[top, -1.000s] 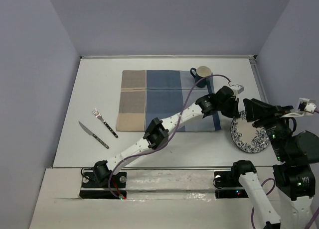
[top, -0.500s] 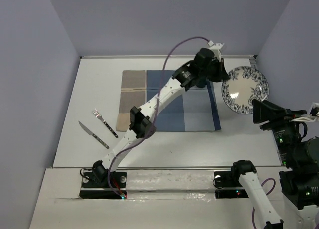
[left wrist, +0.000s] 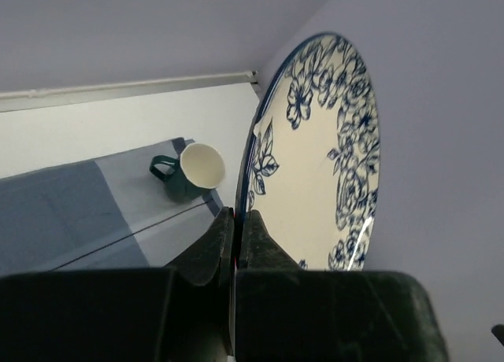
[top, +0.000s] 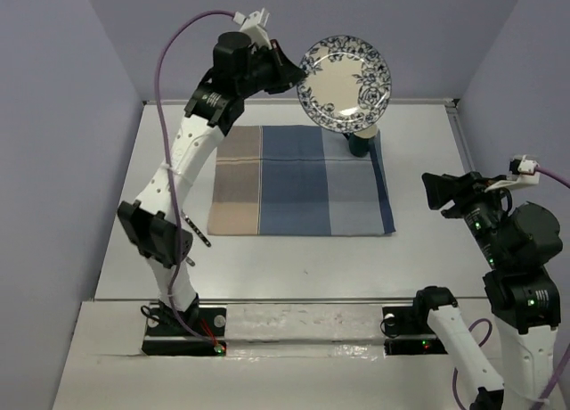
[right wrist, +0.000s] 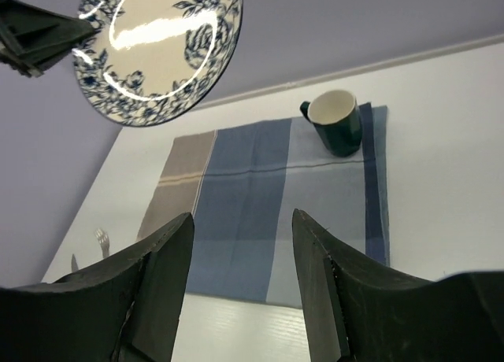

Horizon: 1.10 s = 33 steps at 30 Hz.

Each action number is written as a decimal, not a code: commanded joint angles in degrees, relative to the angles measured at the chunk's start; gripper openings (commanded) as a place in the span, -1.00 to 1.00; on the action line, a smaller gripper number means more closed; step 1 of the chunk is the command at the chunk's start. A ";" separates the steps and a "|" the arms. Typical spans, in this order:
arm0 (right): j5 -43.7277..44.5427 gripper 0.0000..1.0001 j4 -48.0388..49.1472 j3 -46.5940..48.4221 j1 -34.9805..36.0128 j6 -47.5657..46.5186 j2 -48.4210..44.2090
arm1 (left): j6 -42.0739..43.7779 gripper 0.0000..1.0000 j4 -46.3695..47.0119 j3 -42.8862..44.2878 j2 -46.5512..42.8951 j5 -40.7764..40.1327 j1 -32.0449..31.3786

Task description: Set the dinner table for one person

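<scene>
**Holding a floral plate high**

Pinched at the rim by the left tool, tilted on edge, well above the white worktop. Level first, then lower slowly onto the patchwork placemat, clear of the green mug on its far right corner. Flanked by the right tool, half open, empty.

One plate, one mug, one placemat (patchwork), one fork.

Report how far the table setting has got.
Done: placemat spread, mug on its far right corner. In hand: left pincer grips the plate by its rim, raised high above the dinner table. Left: lay the plate on the placemat, bring over the fork lying left of it.
</scene>
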 commanded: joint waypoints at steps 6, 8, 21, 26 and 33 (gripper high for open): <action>-10.56 0.21 7.32 -6.05 0.02 0.79 4.18 | -11.28 -1.00 35.80 -51.74 -31.65 2.74 4.03; -12.23 0.21 9.15 -7.81 0.02 1.67 5.15 | -14.26 -1.00 42.37 -63.27 -34.49 0.98 5.52; -18.39 0.21 17.78 -17.05 0.02 4.22 8.14 | -17.35 -1.00 62.71 -84.48 -28.80 -7.29 11.59; -18.57 0.20 18.57 -18.02 0.55 4.31 9.02 | -18.41 -1.00 68.94 -84.75 -22.38 -5.80 13.70; -17.61 0.20 19.44 -19.07 2.39 4.40 11.13 | -18.41 -1.00 71.07 -83.86 -16.92 -3.51 15.72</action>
